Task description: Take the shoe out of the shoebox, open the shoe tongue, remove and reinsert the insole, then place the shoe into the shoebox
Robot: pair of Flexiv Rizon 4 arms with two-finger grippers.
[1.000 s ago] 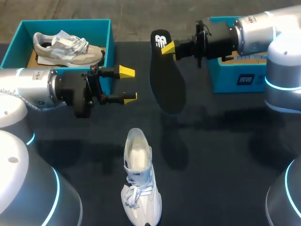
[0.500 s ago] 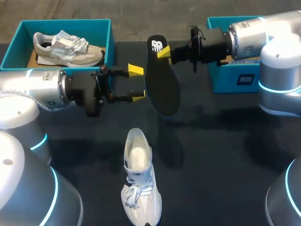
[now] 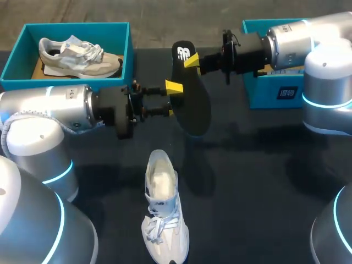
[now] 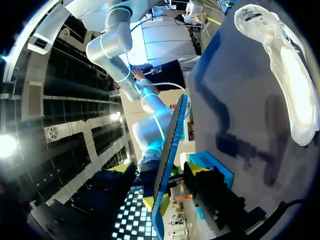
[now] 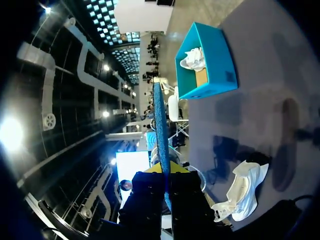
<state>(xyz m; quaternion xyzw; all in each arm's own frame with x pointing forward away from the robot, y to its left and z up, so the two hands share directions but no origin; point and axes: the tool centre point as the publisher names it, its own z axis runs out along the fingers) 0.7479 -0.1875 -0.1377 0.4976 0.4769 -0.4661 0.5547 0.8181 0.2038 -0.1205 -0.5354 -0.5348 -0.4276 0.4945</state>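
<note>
Black insole point(image 3: 192, 107) hangs pinched in right gripper point(image 3: 191, 59)

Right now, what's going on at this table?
The right gripper holds the dark insole up in the air above the table, clamped near its heel end. The left gripper is open, with the insole's edge between its fingers. The pale shoe lies on the table with its tongue open. A second shoe sits in the teal shoebox.
</note>
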